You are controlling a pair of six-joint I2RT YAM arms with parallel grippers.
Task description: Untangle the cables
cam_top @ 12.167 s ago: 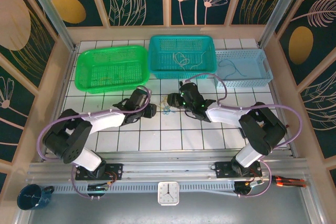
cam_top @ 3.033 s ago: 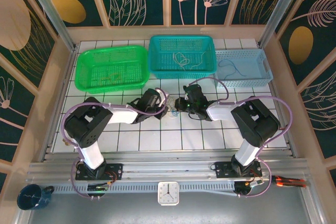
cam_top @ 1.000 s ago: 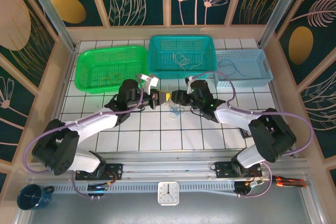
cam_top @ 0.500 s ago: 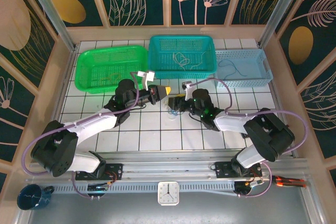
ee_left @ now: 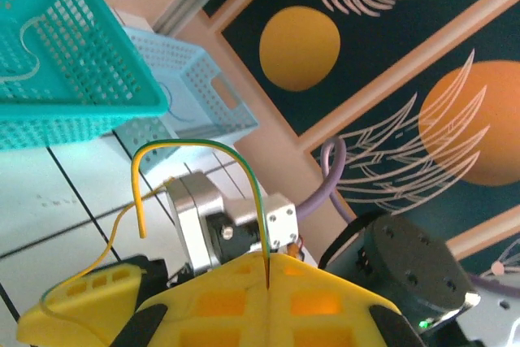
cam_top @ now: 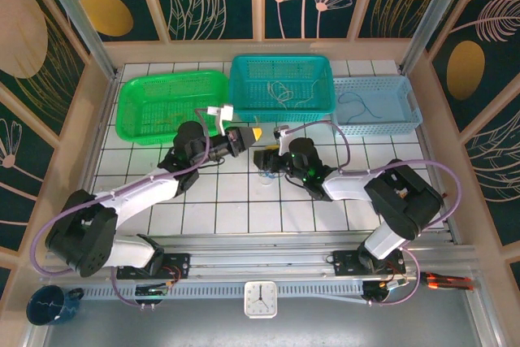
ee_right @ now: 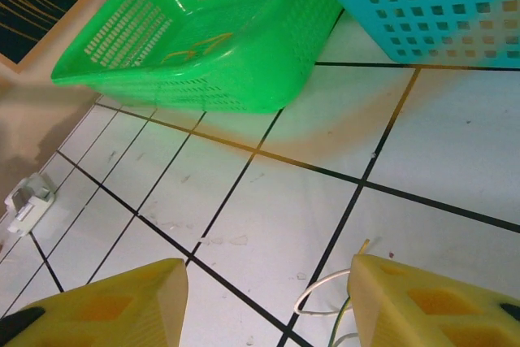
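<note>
A thin yellow cable [ee_left: 203,145], turning green on one side, bends up like an arch in the middle of the left wrist view; its foot is pinched in the left gripper [ee_left: 268,278], whose yellow fingers are pressed tight together. A white cable [ee_right: 313,298] curls on the white tiles at the bottom of the right wrist view, cut off by the edge; it lies between the wide-spread fingers of the right gripper [ee_right: 268,302].
</note>
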